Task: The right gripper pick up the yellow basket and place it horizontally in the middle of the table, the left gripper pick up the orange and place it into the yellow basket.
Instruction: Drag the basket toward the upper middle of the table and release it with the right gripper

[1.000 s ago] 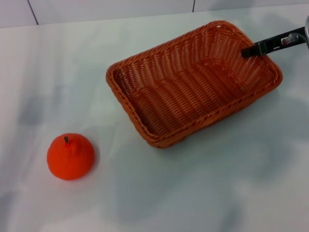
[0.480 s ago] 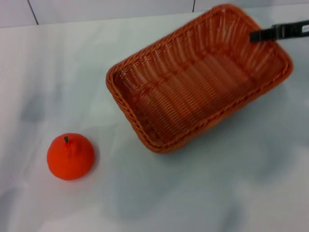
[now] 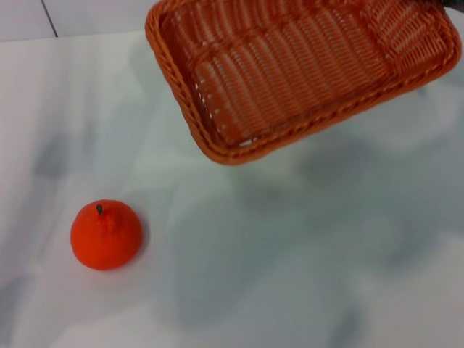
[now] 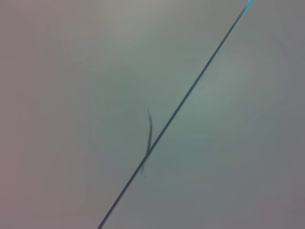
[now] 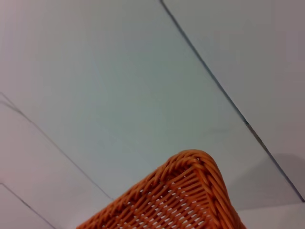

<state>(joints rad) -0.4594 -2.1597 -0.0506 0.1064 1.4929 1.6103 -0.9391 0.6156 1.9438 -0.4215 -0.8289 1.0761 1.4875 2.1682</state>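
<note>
Two task objects show in the head view, well apart from each other. Toward the left, the orange (image 3: pixel 106 235) sits on the white table (image 3: pixel 290 275), stem up, with nothing touching it. Farther right and toward the far edge, the orange-brown basket (image 3: pixel 304 72) appears tilted and raised off the table, its open side facing the camera, its near corner hanging over a faint shadow on the surface; the basket's far side runs out of the picture. The right wrist view shows one braided corner of the basket (image 5: pixel 190 191) against pale panels crossed by thin dark seams. The right gripper has hold of the basket, but how wide its claw stands cannot be told. The left gripper is out of sight; the left wrist view shows only a plain pale surface with one dark diagonal seam (image 4: pixel 176 109).
</note>
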